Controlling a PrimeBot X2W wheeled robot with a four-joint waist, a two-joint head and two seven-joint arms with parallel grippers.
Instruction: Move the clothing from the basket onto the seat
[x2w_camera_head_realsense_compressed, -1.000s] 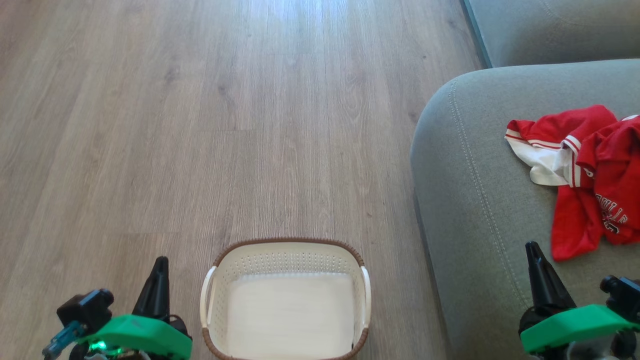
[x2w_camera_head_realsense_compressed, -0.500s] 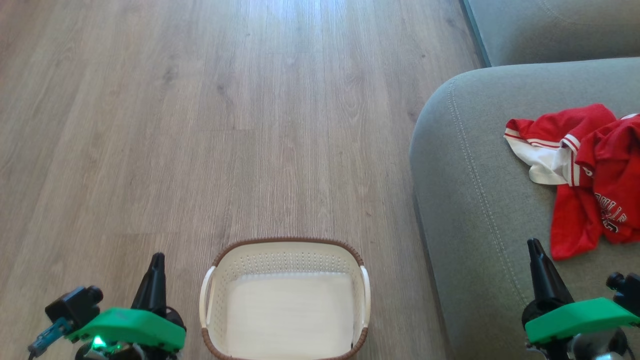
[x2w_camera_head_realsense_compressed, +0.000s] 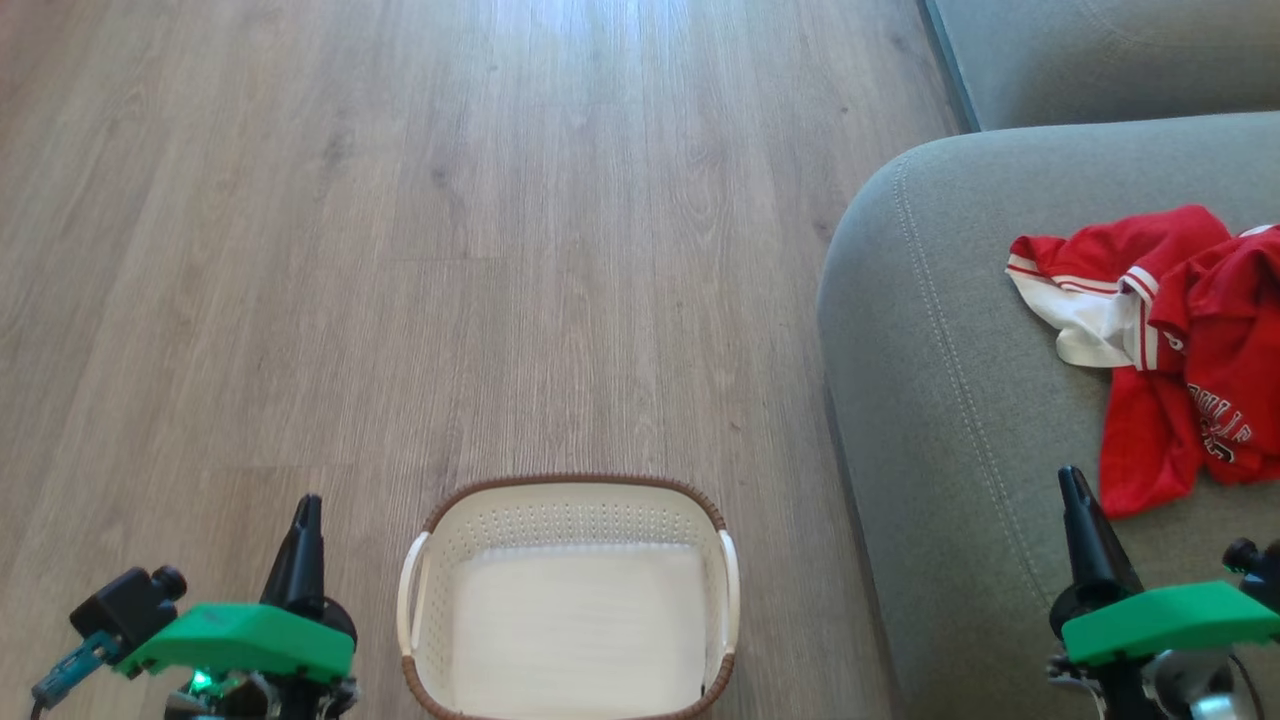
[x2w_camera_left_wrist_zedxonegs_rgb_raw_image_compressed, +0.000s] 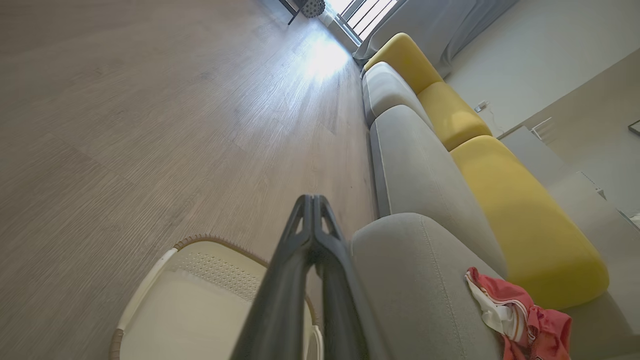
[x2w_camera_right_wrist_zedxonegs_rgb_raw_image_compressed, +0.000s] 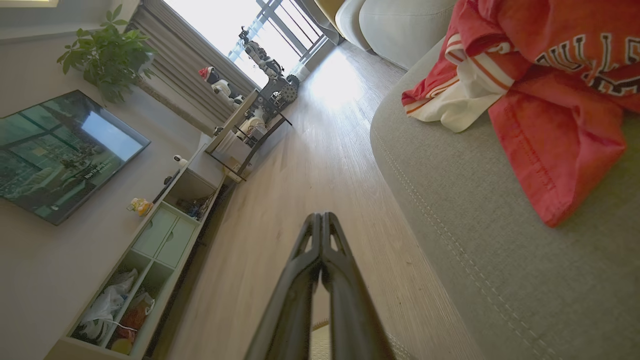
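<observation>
Left jaws: clenched, empty, forward; laundry basket (x2w_camera_head_realsense_compressed: 575, 482) just right.
Right jaws: clenched, empty; crumpled jersey (x2w_camera_head_realsense_compressed: 1200, 300) ahead-right on seat (x2w_camera_head_realsense_compressed: 950, 400).

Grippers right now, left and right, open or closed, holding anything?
Left gripper: closed, holding nothing.
Right gripper: closed, holding nothing.

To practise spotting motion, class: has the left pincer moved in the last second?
Yes: the left pincer has drifted slightly left in the head view, away from the basket, which barely shifts.
</observation>
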